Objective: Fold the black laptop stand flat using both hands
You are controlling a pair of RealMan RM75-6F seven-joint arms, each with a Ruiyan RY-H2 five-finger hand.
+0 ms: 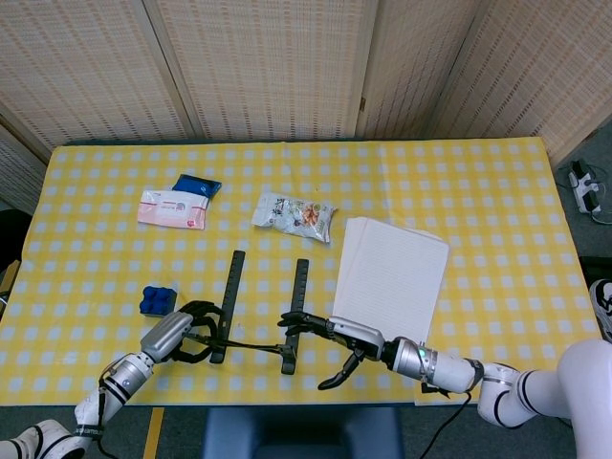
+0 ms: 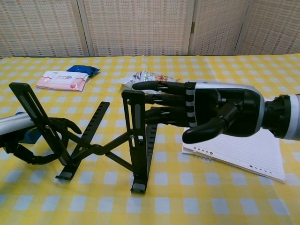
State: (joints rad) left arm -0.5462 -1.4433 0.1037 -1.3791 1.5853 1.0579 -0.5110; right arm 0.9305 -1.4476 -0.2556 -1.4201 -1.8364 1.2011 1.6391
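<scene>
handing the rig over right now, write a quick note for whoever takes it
Left hand: fingers curled around the left upright of the stand, holding it.
Right hand: fingers stretched out flat against the right upright, thumb free; whether it presses is unclear, but it grips nothing.
Stand: near table edge, still open, both uprights raised and the cross links spread.
Nearby: paper to its right, blue block to its left, snack bag and packets behind.
Done: both hands placed.
Left: bring the uprights together and lay the stand flat.
</scene>
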